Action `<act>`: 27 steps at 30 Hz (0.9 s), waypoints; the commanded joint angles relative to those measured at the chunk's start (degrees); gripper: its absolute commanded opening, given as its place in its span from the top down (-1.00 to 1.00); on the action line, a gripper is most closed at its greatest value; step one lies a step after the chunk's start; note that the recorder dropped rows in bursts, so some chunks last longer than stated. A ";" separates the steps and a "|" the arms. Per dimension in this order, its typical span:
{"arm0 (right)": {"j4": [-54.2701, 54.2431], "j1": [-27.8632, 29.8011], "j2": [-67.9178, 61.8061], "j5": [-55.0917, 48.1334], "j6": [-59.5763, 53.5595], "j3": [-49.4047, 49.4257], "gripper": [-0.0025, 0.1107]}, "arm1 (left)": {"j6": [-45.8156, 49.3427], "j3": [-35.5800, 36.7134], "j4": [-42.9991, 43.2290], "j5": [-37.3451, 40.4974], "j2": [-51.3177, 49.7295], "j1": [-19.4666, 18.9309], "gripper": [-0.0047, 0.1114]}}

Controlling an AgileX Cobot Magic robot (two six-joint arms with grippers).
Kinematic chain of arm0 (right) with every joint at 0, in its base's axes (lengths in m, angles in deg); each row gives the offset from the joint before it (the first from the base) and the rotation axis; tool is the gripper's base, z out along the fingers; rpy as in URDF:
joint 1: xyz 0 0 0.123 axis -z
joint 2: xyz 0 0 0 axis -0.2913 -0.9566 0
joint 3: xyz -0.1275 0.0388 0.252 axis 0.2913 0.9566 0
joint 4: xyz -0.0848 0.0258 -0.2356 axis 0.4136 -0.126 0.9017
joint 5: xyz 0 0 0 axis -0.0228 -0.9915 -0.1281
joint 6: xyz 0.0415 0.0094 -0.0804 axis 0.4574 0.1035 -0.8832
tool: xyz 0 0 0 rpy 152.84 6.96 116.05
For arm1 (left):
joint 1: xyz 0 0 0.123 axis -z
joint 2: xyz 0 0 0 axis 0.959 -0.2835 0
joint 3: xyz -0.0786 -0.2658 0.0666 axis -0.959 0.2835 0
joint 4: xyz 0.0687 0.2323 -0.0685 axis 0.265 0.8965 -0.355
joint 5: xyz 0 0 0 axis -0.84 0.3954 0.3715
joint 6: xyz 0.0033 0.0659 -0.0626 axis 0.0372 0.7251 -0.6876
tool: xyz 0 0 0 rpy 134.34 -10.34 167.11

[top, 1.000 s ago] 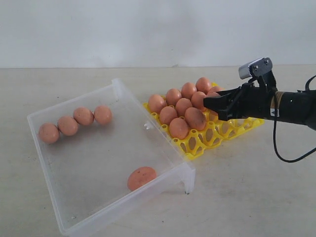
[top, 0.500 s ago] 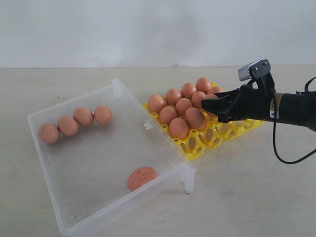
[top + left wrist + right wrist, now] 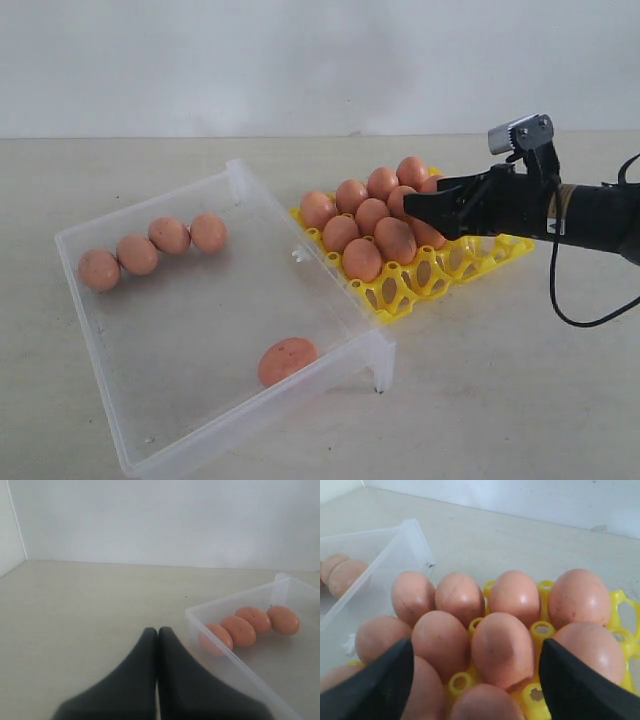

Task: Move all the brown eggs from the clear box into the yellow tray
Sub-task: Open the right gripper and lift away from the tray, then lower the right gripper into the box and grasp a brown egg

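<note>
R claw spread wide over yellow tray.

On the table the box lies left, with the tray just beside its right wall. A row of four eggs sits along the box's far left side — a lone egg near its front right corner. A cluster of eggs fills the tray's rear cups.
</note>
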 commanded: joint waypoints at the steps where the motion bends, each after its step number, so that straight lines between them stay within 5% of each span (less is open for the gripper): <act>1: -0.22 0.03 3.20 7.23 4.00 -0.24 -0.23 | 0.03 -0.24 -0.31 0.00 0.17 0.19 0.99; 4: -0.67 -0.08 8.10 13.70 6.79 -0.24 0.07 | 0.03 -0.24 -0.31 0.00 0.17 0.19 0.99; 7: 0.20 -3.07 16.00 13.70 11.55 -0.24 0.98 | 0.03 -0.24 -0.31 0.00 0.17 0.19 0.99; 10: 0.20 -10.06 20.39 13.70 11.34 -1.12 0.96 | 0.03 -0.24 -0.31 0.00 0.17 0.19 0.99; 12: 0.20 -20.81 21.31 12.59 10.39 -3.65 0.96 | 0.03 -0.24 -0.31 0.00 0.17 0.19 0.99; 15: -2.16 -36.05 19.88 -20.52 -5.23 -8.69 0.96 | 0.03 -0.24 -0.31 0.00 0.17 0.19 0.99; 19: -27.97 -48.66 3.61 -83.54 -19.55 -29.39 0.96 | 0.03 -0.24 -0.31 0.00 0.17 0.19 0.99; 23: -61.34 -47.99 -6.14 -115.45 -56.27 -51.45 0.96 | 0.03 -0.24 -0.31 0.00 0.17 0.19 0.99; 27: -65.73 -47.00 -14.34 -115.47 -46.22 -73.10 0.96 | 0.03 -0.24 -0.31 0.00 0.17 0.19 0.99</act>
